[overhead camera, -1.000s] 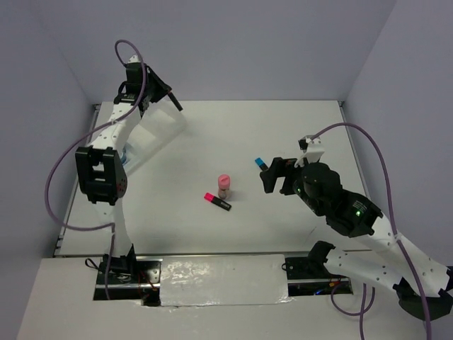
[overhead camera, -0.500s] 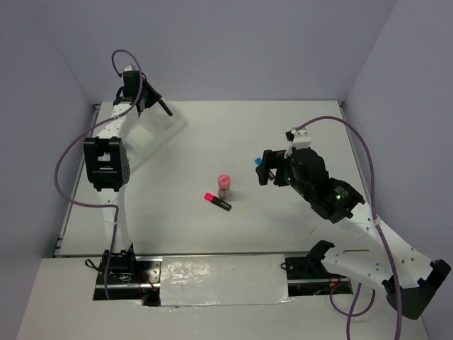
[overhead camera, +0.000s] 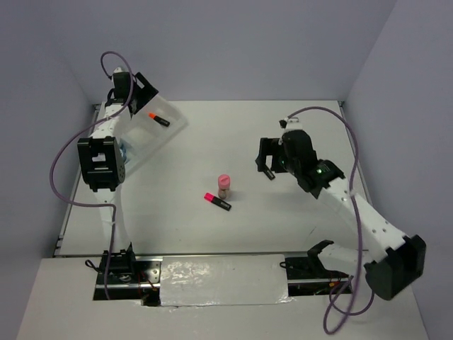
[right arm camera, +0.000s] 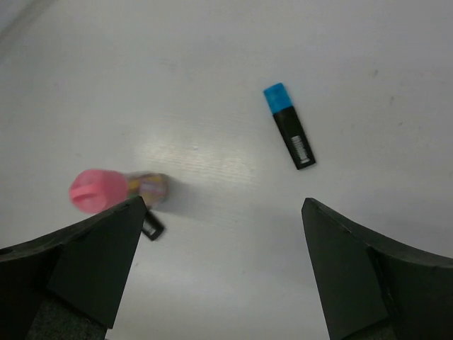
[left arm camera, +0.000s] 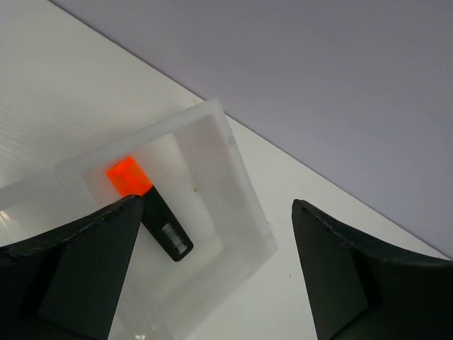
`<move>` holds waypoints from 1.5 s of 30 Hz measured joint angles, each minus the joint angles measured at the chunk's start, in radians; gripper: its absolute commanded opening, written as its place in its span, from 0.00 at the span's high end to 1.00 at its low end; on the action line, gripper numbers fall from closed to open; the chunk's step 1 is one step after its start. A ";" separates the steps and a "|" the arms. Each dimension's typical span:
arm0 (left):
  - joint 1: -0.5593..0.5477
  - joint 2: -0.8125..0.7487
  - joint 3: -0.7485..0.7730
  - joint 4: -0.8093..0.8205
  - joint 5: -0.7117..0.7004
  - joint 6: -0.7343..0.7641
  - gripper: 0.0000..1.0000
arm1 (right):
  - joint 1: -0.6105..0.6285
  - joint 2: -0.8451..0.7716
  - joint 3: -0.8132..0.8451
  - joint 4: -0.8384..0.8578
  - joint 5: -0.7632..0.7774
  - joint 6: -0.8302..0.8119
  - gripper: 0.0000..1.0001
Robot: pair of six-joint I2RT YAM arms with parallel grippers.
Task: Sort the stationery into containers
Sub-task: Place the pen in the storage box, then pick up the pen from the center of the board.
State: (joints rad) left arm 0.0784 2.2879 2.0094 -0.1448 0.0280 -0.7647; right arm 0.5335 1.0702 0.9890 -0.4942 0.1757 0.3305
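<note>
Orange-capped marker (left arm camera: 148, 209), held in the left claw (left arm camera: 216, 212) a moment ago, now lies released in the translucent tray (left arm camera: 241, 177)'s end compartment, that claw wide open above it, while the right claw (right arm camera: 223, 205), equally wide, hovers over the blue-capped marker (right arm camera: 289, 126) on the worktop (right arm camera: 354, 57), probably next.

A white table (overhead camera: 212, 142) fills the middle of the overhead view, matte, with a faint ribbed grain. A plain lavender back wall (overhead camera: 233, 42) rises from the table's far edge. A matching left wall (overhead camera: 28, 142) and right wall (overhead camera: 417, 106) flank the table. Along the table's near edge lies a crinkled, shiny silver sheet (overhead camera: 223, 280), set on a pale ledge (overhead camera: 49, 297).
</note>
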 measured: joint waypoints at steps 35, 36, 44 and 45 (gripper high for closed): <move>-0.002 -1.473 -0.833 -0.404 0.320 0.163 0.01 | -0.166 0.885 0.346 -0.143 -0.125 -0.224 0.76; -0.002 -1.479 -0.837 -0.407 0.323 0.164 0.01 | -0.166 0.885 0.346 -0.145 -0.121 -0.222 0.80; -0.017 -1.500 -0.946 -0.289 0.476 0.101 0.01 | -0.117 0.794 0.261 -0.120 -0.106 -0.167 0.91; -0.033 -1.496 -0.959 -0.271 0.482 0.084 0.01 | -0.107 0.769 0.248 -0.124 -0.104 -0.161 0.92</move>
State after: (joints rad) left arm 0.0452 0.7918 1.0504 -0.4156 0.5098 -0.6804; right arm 0.4267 1.8397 1.2369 -0.6186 0.0719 0.1692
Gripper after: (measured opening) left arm 0.993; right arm 0.365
